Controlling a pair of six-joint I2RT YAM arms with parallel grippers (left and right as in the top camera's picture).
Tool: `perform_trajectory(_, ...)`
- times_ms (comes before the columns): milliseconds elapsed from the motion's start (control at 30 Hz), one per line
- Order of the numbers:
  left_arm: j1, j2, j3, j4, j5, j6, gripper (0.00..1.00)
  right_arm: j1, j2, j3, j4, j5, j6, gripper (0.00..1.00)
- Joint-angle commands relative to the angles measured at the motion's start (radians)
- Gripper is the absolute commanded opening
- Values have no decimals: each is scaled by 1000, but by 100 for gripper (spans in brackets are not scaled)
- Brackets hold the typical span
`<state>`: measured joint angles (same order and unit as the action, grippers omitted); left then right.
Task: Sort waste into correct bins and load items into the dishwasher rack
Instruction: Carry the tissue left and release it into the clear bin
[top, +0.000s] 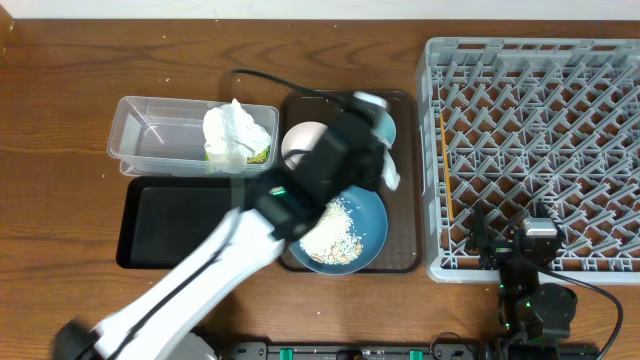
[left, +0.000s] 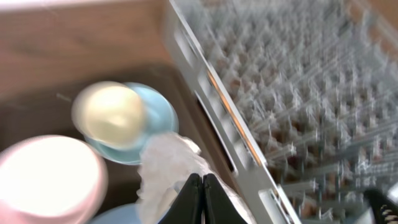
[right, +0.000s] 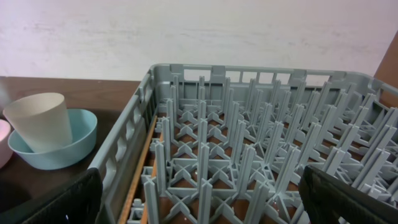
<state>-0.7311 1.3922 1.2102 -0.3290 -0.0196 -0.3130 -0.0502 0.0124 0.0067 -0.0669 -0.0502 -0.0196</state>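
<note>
Left gripper (left: 200, 185): jaws pressed together, tips pinching the edge of a crumpled white napkin (left: 163, 167), which hangs just past and left of the tips. Under the jaws, blue plate (top: 373, 214) with rice grains (top: 335, 240), on the brown tray (top: 407, 215). Left of the jaws, pink bowl (left: 48, 180). Beyond the napkin, cream cup (left: 112, 115) stands upright in the light-blue dish (left: 158, 115). Right of the jaws and just beside the tray, the rack (left: 298, 93), with chopsticks (left: 229, 112) lying along its near wall. Motion blur, so finer detail can't be told.

Right gripper (right: 202, 200): jaws spread wide, nothing between them, touching nothing. It hovers over the rack's near edge with upright pegs right ahead. Chopsticks inside the left wall, ahead-left of the jaws. Cup and dish farther left, outside the rack.

Far left of both, well apart: clear tub (top: 150, 140) holding a second napkin (top: 232, 130) and a yellow-green wrapper (top: 258, 155); black tray (top: 170, 225) beside it.
</note>
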Motion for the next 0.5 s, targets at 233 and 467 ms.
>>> perform_trajectory(233,265,-89,6,-36,-270,40,6,-3,-4,-1,-4,-3,-4,99)
perform_trajectory(467,426,67,5,-37,-270,39,6,-3,-4,-1,-4,-3,-4,99)
